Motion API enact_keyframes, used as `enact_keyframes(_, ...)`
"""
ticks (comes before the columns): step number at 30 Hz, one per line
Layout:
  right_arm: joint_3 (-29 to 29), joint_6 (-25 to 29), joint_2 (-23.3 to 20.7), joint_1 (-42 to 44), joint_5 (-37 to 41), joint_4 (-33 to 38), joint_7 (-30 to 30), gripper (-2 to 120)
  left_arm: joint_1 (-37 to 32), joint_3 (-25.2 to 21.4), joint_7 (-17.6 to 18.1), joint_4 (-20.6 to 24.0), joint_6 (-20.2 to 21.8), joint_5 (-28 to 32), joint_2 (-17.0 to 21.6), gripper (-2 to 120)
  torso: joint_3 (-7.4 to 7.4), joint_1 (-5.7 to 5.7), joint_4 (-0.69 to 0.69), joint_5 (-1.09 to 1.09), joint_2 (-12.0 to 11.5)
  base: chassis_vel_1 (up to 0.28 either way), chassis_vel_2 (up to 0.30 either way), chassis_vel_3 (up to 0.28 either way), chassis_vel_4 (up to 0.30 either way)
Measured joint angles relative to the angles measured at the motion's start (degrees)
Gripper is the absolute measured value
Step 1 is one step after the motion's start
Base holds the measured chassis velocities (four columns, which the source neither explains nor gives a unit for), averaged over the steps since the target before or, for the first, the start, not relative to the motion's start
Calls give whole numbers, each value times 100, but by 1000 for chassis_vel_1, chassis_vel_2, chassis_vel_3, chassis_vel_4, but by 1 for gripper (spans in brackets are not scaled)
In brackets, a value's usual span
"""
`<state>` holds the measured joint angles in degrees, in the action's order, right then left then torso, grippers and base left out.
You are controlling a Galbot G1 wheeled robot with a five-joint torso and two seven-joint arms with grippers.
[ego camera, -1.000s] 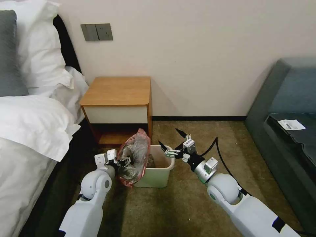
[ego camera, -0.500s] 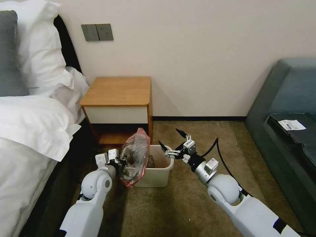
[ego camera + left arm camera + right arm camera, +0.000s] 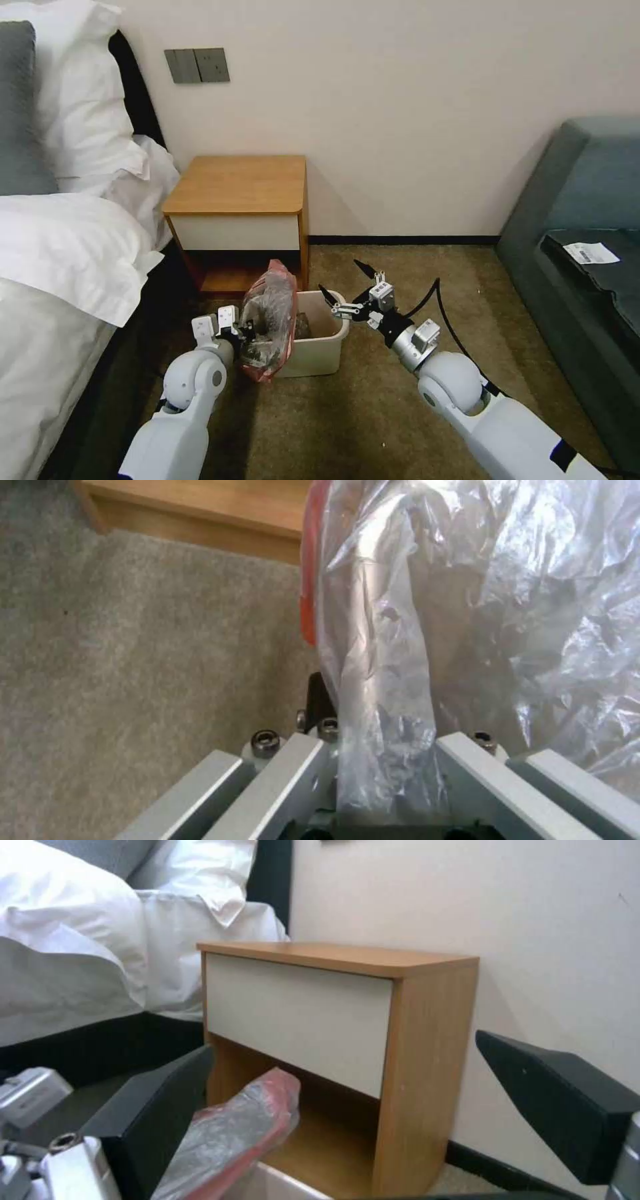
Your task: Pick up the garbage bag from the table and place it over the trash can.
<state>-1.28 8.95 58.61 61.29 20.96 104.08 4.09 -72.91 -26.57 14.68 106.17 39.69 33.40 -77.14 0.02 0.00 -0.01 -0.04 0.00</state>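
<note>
The garbage bag [image 3: 269,319], crinkly grey plastic with a pink-red rim, stands bunched against the left side of the cream trash can [image 3: 333,347] on the carpet. My left gripper [image 3: 248,330] is shut on the bag's near side; in the left wrist view the plastic [image 3: 467,605] runs down between the jaws. My right gripper [image 3: 340,279] hovers open over the can's right rim, its black fingers [image 3: 153,1120] spread wide with nothing between them. The bag's red rim [image 3: 233,1130] shows just ahead of them. The table [image 3: 237,183] stands behind the can with a bare top.
A bed with white pillows [image 3: 67,240] runs along the left. A grey sofa [image 3: 587,220] with a white paper slip [image 3: 590,252] on it stands at the right. Open carpet [image 3: 347,413] lies between my arms. The wall is right behind the table.
The bag has bunched narrower and its top has leaned slightly left. Both grippers edged a little to the left; the left jaws have closed, the right are unchanged.
</note>
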Motion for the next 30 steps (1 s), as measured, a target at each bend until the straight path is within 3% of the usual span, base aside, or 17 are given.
enact_keyframes(11, -244, -315, 239, -188, 238, 163, -442, 100, -539, 32, -98, 739, -1163, -939, -77, 0, -1, 0, 0, 3, 0, 0, 0, 0, 0)
enact_keyframes(15, -296, -1094, 279, -298, 1240, 494, -282, 100, -794, 48, -95, 1067, -1556, -1237, -138, 0, -1, 0, 0, 4, 0, 0, 0, 0, 0)
enact_keyframes(18, -297, -1352, 282, -360, 1567, 596, -102, 100, -920, 52, -98, 1113, -1774, -1497, -158, 0, -1, 0, 1, 3, 0, 0, 0, 0, 0)
enact_keyframes(30, -432, -1618, 321, -665, 2059, 330, 351, 96, -1137, 79, -292, 1187, -2119, -1841, -189, 0, -1, 0, 1, 4, 0, 0, 0, 0, 0)
